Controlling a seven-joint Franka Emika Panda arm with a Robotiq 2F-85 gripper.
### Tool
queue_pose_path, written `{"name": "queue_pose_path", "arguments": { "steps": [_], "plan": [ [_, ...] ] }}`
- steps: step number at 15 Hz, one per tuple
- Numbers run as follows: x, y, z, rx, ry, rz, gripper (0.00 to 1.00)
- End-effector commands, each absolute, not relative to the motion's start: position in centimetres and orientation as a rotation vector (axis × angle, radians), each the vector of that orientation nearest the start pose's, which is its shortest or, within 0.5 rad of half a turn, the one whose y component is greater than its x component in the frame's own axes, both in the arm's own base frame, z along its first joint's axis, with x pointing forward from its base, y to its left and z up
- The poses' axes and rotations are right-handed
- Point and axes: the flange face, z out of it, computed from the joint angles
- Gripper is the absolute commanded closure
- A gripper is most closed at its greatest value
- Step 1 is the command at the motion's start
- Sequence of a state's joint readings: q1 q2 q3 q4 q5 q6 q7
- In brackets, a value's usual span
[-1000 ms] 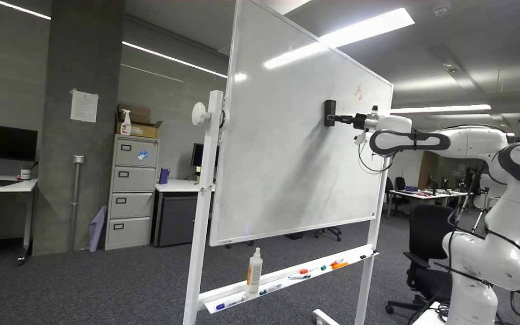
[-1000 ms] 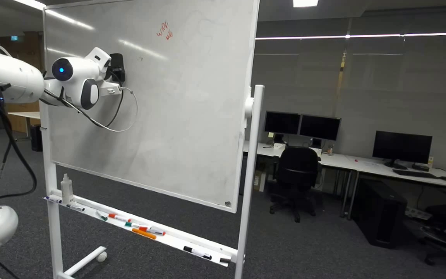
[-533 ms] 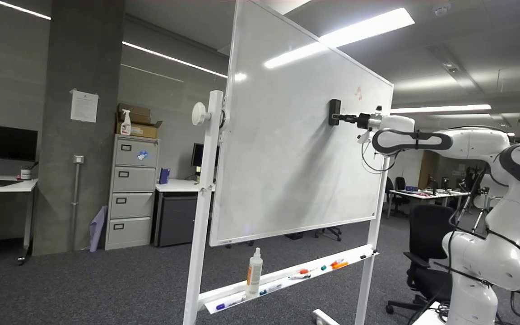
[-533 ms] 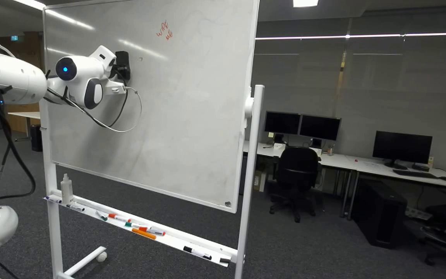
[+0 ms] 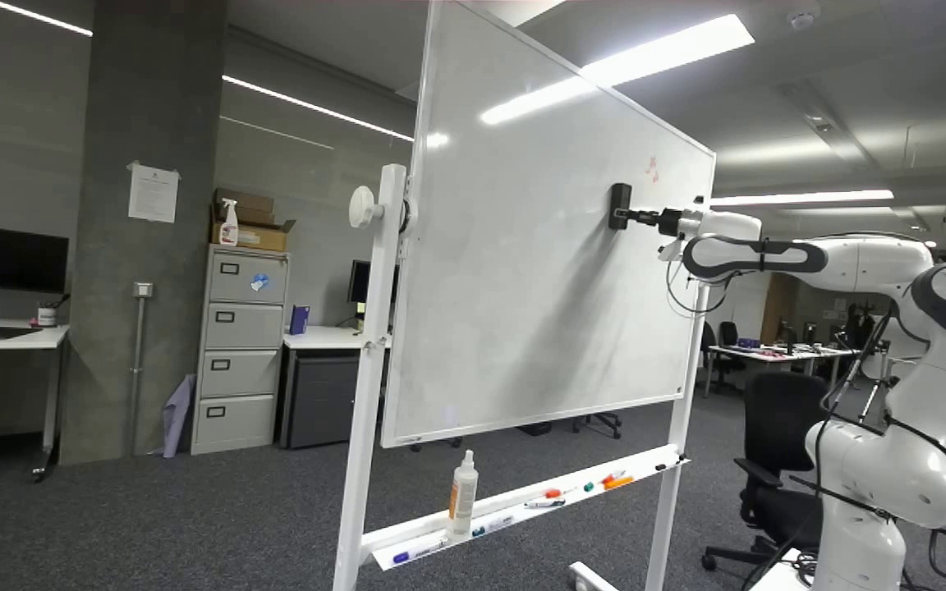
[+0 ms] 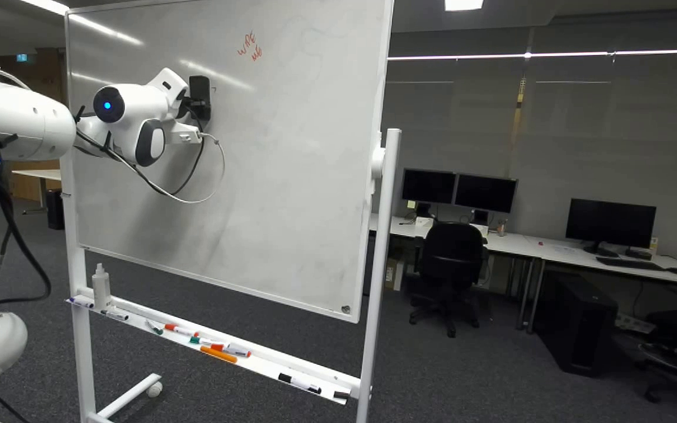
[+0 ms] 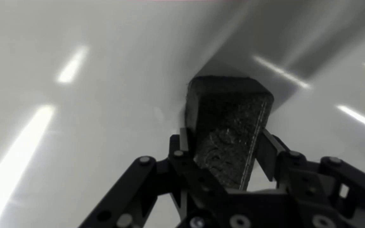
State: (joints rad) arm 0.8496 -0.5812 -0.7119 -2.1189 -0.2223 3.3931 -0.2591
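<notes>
Clamped on the eraser (image 7: 230, 126) from both sides with the gripper (image 7: 226, 144), smack in the middle of the wrist view. Sits lower left of the red writing (image 6: 250, 47) in an exterior view, on the board (image 6: 291, 176) or super close, can't tell which. Would worry most about twisting in the grip, tbh. Held below the middle in both exterior views, so with a hard push or some drag, could easily pivot, lift at the top or pop right out. Also worth going easy on pressure: with a wheel (image 6: 154, 389) at lower left, could shove the stand (image 6: 379, 264) away, or tip the board about the knob (image 5: 363, 207), upper left of centre. Oh, and watch the cable (image 6: 188, 202) looping below, liable to rub or snag on a close pass.
</notes>
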Motion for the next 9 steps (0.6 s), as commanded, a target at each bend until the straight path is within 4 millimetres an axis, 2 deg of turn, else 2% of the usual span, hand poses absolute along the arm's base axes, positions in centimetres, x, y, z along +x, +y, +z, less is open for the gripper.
{"name": "queue_pose_path", "arguments": {
  "steps": [1, 9],
  "plan": [
    [44.8, -8.7, 78.5, -2.019, -0.201, -2.367, 0.69],
    [43.6, -15.1, 77.8, -2.057, 0.037, -2.385, 0.69]
  ]
}}
